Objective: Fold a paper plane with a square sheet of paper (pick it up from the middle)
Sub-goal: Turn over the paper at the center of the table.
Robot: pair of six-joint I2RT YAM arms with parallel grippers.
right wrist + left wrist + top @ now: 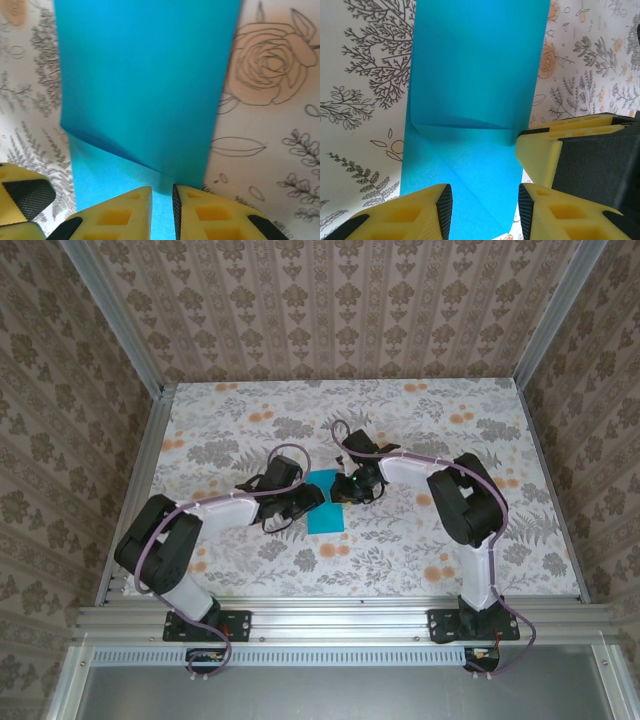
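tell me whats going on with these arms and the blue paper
Two arms are folding the square sheet of paper in the middle of the floral table, the left arm and right arm meeting over it from either side. The sheet is creased, one flap raised off the layer beneath. The left jaws stand apart over it; the right jaws are almost closed with a sliver of blue between, though a firm pinch is unclear. Not a plane yet.

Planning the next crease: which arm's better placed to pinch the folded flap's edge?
Right, probably. The right gripper has its jaws nearly together at the flap edge of the square sheet of paper; the left gripper stands open above the flat layer.
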